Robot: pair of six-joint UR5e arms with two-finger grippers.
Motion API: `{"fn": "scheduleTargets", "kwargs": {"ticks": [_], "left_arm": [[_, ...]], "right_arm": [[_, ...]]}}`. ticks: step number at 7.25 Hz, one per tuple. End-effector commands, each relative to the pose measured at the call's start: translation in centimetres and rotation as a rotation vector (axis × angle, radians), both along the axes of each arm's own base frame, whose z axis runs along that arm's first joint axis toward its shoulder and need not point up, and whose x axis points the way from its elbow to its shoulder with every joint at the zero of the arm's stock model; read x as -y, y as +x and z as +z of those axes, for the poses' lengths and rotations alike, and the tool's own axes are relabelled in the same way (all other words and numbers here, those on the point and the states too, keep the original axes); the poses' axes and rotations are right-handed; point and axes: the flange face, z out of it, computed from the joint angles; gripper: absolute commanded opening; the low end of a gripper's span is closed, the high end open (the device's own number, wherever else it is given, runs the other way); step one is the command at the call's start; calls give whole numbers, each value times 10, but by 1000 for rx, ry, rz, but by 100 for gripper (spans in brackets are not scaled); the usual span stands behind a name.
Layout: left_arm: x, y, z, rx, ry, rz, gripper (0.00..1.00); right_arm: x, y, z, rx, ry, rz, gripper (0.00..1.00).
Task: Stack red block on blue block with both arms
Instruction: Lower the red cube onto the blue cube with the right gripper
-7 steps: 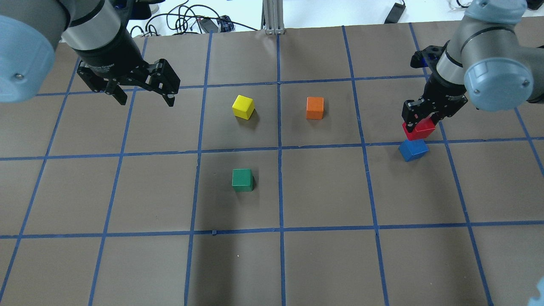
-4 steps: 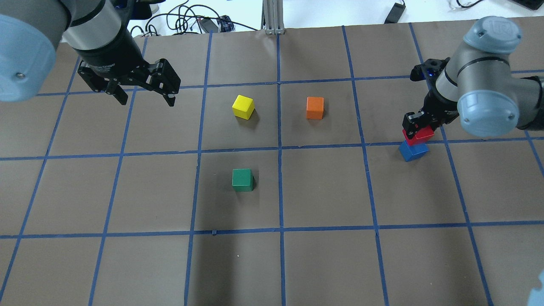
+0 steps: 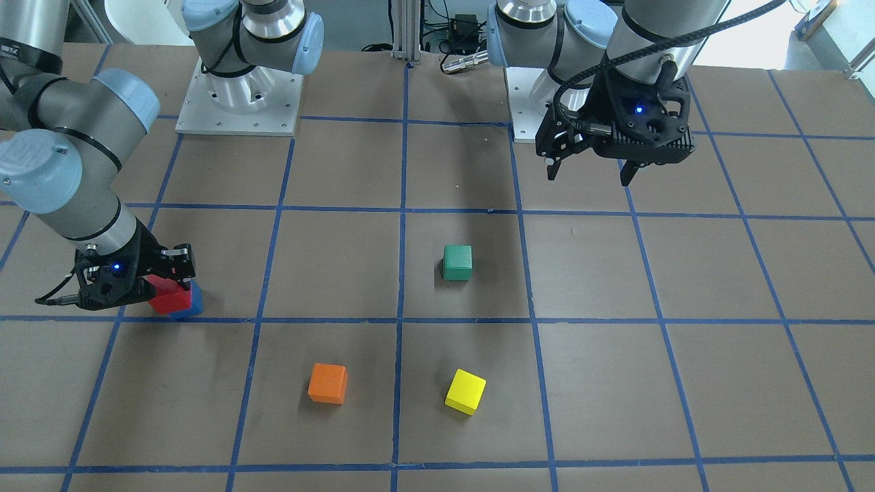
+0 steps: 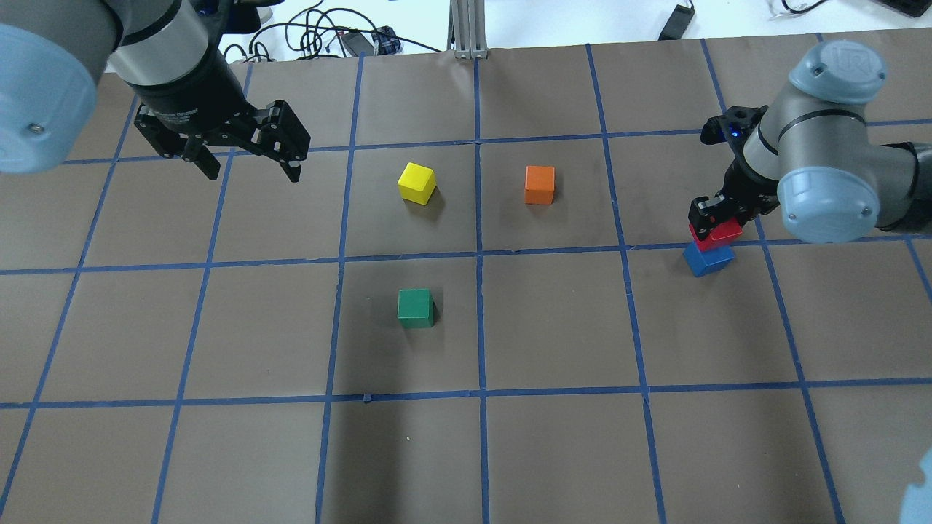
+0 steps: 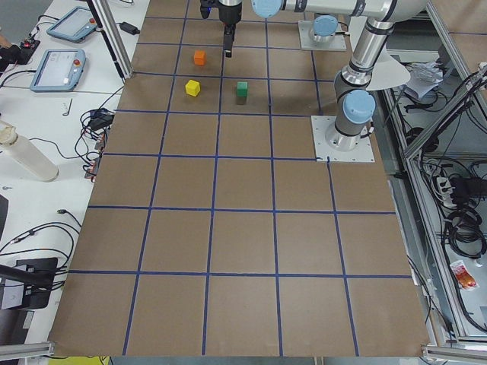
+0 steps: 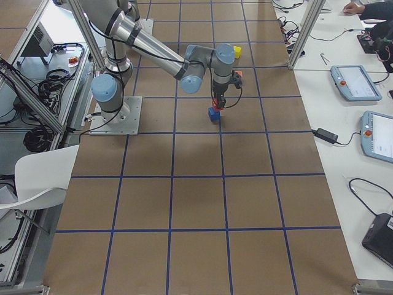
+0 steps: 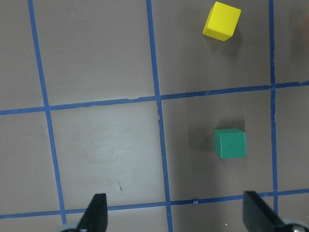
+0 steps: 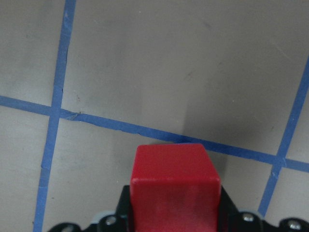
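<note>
My right gripper (image 4: 716,218) is shut on the red block (image 4: 718,234) and holds it directly on top of the blue block (image 4: 708,259), with no gap showing between them. In the front view the red block (image 3: 166,301) covers most of the blue block (image 3: 195,301) under the right gripper (image 3: 161,285). In the right wrist view the red block (image 8: 175,181) fills the space between the jaws and hides the blue block. My left gripper (image 4: 251,172) is open and empty, hovering high over the table's far left; it also shows in the front view (image 3: 591,175).
A yellow cube (image 4: 416,183), an orange cube (image 4: 539,185) and a green cube (image 4: 415,308) lie apart near the table's middle. The left wrist view shows the green cube (image 7: 230,143) and the yellow cube (image 7: 221,21) below. Cables lie beyond the far edge.
My right gripper has come down with the red block, closing the gap to the blue block. The left arm has not moved.
</note>
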Motion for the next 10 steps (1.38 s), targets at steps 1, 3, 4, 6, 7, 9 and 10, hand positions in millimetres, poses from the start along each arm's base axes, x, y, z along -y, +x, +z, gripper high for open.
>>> {"fn": "scheduleTargets", "kwargs": {"ticks": [1,3,4,6,7,9,10], "left_arm": [[-1,0,1,-1,-1,0,100],[-2,0,2,-3,-4,-2,100],[-1,0,2,-3,-4,0,100],[-1,0,2,-3,-4,0,100],[0,0,2,-5,-4,0,100],[2,0,3,-5,-6,1,100],[2,0,3,-5,-6,0,100]], "right_arm": [[0,-3,-1,-21,4,31,0],[-1,-3,-2,-22,12,30,0],[-2,-3,-3,-22,18,30,0],[-3,-3,-5,-18,27,30,0],[-4,-2,-5,-17,31,30,0],[-4,-2,-6,-17,31,30,0],[-4,-2,-5,-18,28,31,18]]}}
